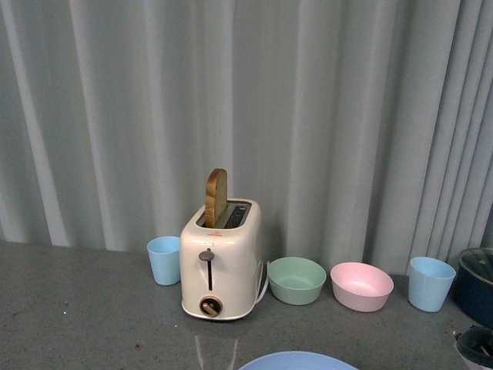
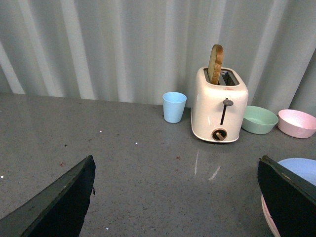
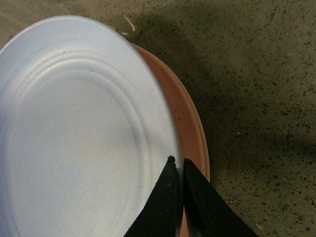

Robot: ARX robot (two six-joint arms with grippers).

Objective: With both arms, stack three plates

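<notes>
plates are down at the desk's (image 1: 77, 308) near edge, in front of the toaster (image 1: 222, 266): light blue plate (image 3: 74, 143) lying on the pink plate (image 3: 190, 123), pink rim poking out one side. right pincer (image 3: 178, 165) is clenched on the blue plate's rim. left pincer (image 2: 175, 173) hangs released, wide apart, above bare desk beside the plates.

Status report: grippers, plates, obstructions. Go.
Left gripper open, empty. Right gripper nearly shut on the round light blue plastic plate's rim. It sits on the round pink plastic plate. No obstruction.
</notes>
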